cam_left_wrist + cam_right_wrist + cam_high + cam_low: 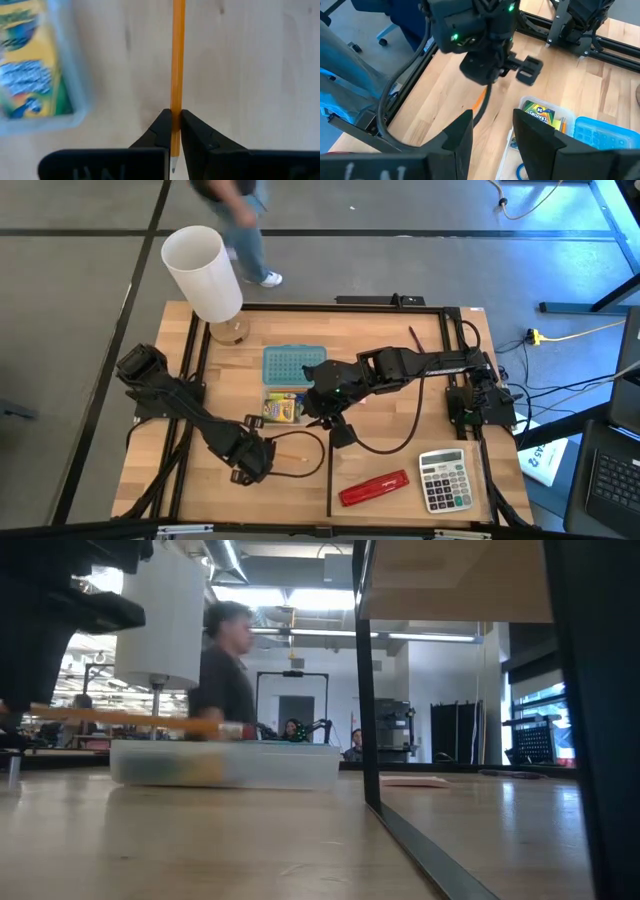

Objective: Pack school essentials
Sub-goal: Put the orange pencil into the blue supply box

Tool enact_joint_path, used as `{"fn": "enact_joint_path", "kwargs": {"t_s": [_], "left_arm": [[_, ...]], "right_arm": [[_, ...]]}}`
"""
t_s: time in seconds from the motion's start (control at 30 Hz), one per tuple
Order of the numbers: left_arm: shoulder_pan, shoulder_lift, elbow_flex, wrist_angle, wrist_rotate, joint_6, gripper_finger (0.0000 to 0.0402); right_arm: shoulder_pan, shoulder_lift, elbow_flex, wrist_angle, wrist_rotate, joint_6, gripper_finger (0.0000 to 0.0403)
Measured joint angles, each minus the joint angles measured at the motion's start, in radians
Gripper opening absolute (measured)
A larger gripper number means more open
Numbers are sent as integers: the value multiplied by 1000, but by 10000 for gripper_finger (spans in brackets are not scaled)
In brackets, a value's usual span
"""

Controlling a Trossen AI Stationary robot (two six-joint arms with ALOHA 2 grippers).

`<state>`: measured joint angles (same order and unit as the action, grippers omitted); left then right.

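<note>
Pencil (178,55) first: a thin orange one, pinched between the left gripper (175,131) fingers near its sharpened end, with the grey tip poking out just behind the pads and the long shaft running straight ahead of the wrist camera over bare wood. From above, its long axis lies roughly left-right across the table (400,480), the free end reaching rightward from the gripper at the near-left. In the low view it shows as a level orange line (130,718) held above the table surface, beside the clear plastic container (225,763).

That container sits mid-table, with a yellow-green crayon box (284,408) lying inside it and a blue lid (293,363) just on its far side. The crayon box also shows at the edge of the left wrist view (30,65), close to the pencil.

The left arm stretches from its base at the far left down toward the near edge, elbow bent, its jaws closed tight on the pencil. The right arm reaches in from the right side, its wrist hanging over the container; the right gripper (492,130) has its fingers partly apart with nothing between them.

A red stapler (374,488) and grey calculator (444,479) lie at the near right. A person (225,665) stands beyond the far edge.
</note>
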<state>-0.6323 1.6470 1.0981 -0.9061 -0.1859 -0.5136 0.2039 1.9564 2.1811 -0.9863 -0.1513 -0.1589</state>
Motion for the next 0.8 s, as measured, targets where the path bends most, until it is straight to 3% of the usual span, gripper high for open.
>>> {"fn": "enact_joint_path", "kwargs": {"t_s": [0.37,0.8], "left_arm": [[43,-131,0,-98,-51,-53,18],[131,-145,-22,-86,-66,29,18]], "right_arm": [[0,0,0,0,0,0,142],[0,0,0,2,0,0,142]]}}
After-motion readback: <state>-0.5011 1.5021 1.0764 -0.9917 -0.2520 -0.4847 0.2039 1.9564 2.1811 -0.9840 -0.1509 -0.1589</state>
